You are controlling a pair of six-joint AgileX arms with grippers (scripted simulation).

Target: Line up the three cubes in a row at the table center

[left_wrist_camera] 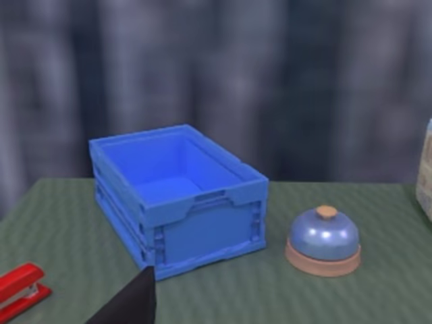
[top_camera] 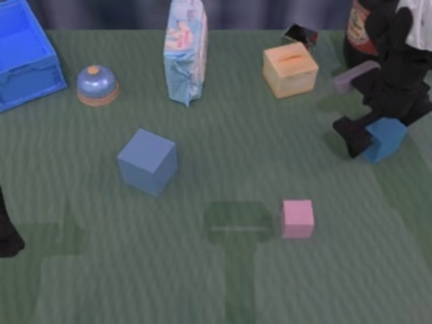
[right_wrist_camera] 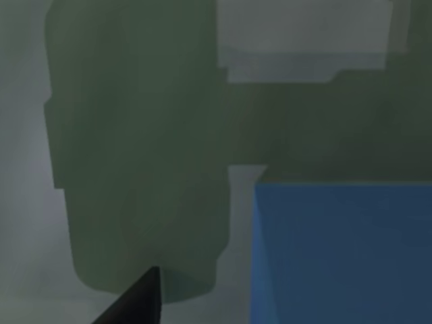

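Cubes scattered over table (top_camera: pixel 223 283), not in a row: larger pale greyish-blue cube (top_camera: pixel 147 161) left of centre, resting flat on green cloth; small pink cube (top_camera: pixel 298 218) nearer front edge, right of centre, well apart from pale one; mid-sized bright blue cube (top_camera: pixel 386 138) near right edge, tilted and seemingly lifted, with right gripper (top_camera: pixel 370 135) down on it. Black fingers (top_camera: pixel 353 135) close against left side of that cube, other side hidden under arm; looks clamped on bright blue cube, though full grasp not visible from above. In right wrist view, blue face (right_wrist_camera: pixel 341 253) filling a large part of the frame, one dark fingertip (right_wrist_camera: pixel 135 300) at edge, green cloth and shadow beyond. Left arm parked at left edge of table, only a dark bit (top_camera: pixel 8 233) showing from above; fingers of left gripper: cannot tell, only one black tip (left_wrist_camera: pixel 131 304) in left wrist view. Along back edge: blue crate (top_camera: pixel 23 57) at back left corner, service bell (top_camera: pixel 97 85) just beside it, upright white-and-blue packet (top_camera: pixel 185 50) near middle, peach-orange box (top_camera: pixel 289 69) with slot on top right of centre, black-and-white faceted block (top_camera: pixel 302 35) just behind it. Red stapler (left_wrist_camera: pixel 19 290) seen in left wrist view near crate.
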